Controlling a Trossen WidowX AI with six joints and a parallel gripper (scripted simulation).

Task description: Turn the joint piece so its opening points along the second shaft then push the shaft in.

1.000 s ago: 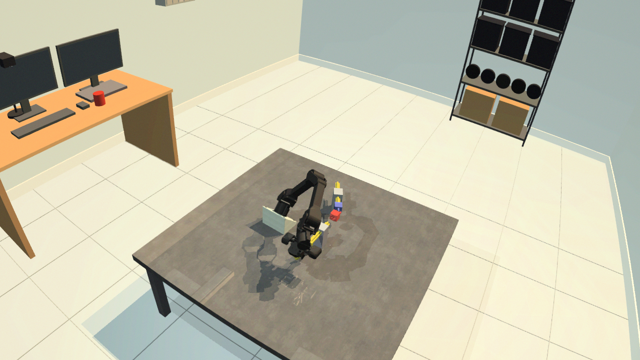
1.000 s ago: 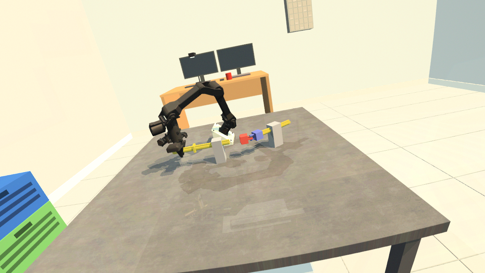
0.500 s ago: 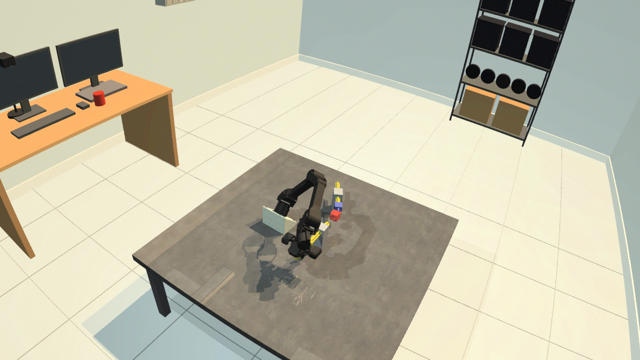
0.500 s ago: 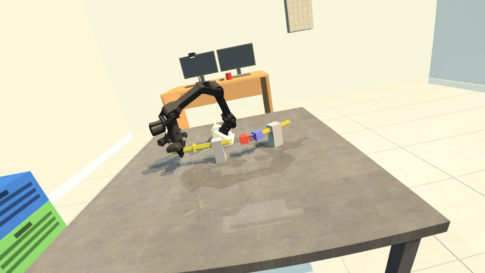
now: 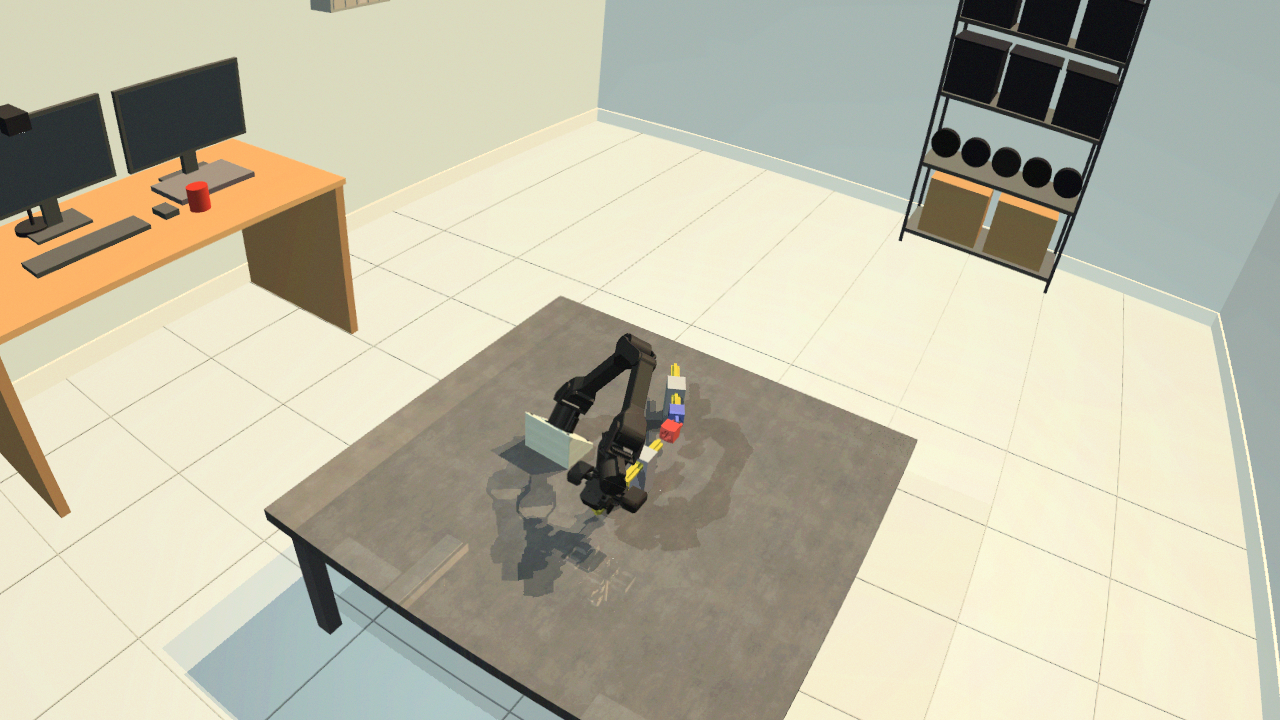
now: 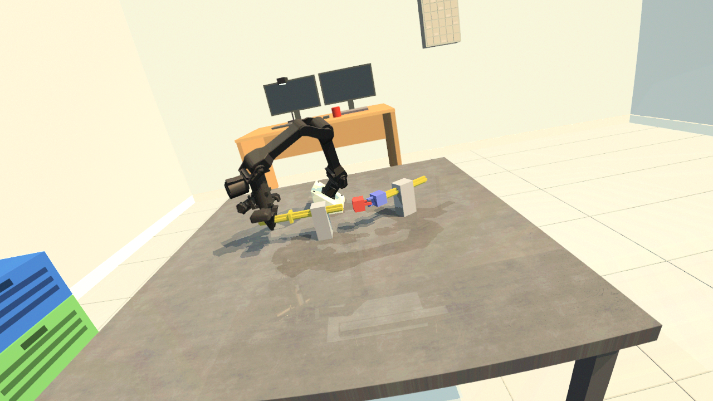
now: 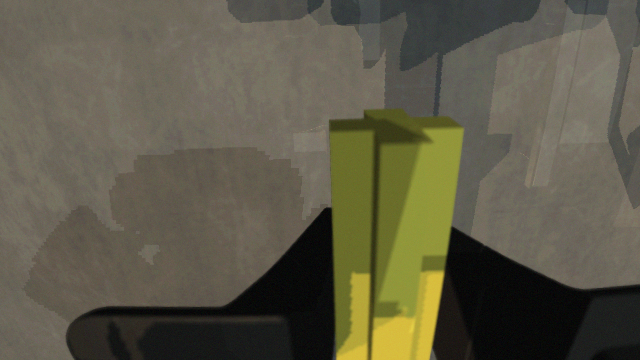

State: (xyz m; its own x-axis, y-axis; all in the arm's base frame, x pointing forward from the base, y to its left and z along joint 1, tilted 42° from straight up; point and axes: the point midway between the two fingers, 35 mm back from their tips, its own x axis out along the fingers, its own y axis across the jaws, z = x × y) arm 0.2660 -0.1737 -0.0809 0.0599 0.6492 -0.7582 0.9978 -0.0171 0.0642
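Observation:
The second shaft [image 5: 633, 473] [image 6: 301, 214] [image 7: 395, 240], yellow and cross-shaped, runs through its grey block [image 6: 322, 221]. Its inner end [image 6: 336, 208] stands apart from the red square joint piece [image 5: 671, 430] [image 6: 359, 204]. The red piece hangs on a blue hinge part [image 5: 676, 412] [image 6: 378, 197] on the first yellow shaft [image 5: 674, 368] [image 6: 419, 181], which sits in the other grey block [image 5: 676, 385] [image 6: 406, 198]. My gripper [image 6: 269, 220] [image 7: 368, 218] is shut on the second shaft near its outer end, beyond the collar [image 6: 290, 216]. The red piece's opening is too small to judge.
The pale arm base plate [image 5: 550, 440] stands on the table [image 5: 805, 501] [image 6: 448, 279] behind the shafts. My arm [image 5: 636, 385] [image 6: 284, 142] arches above the table. A desk [image 5: 295, 174] [image 6: 369, 124] with monitors stands away from the table.

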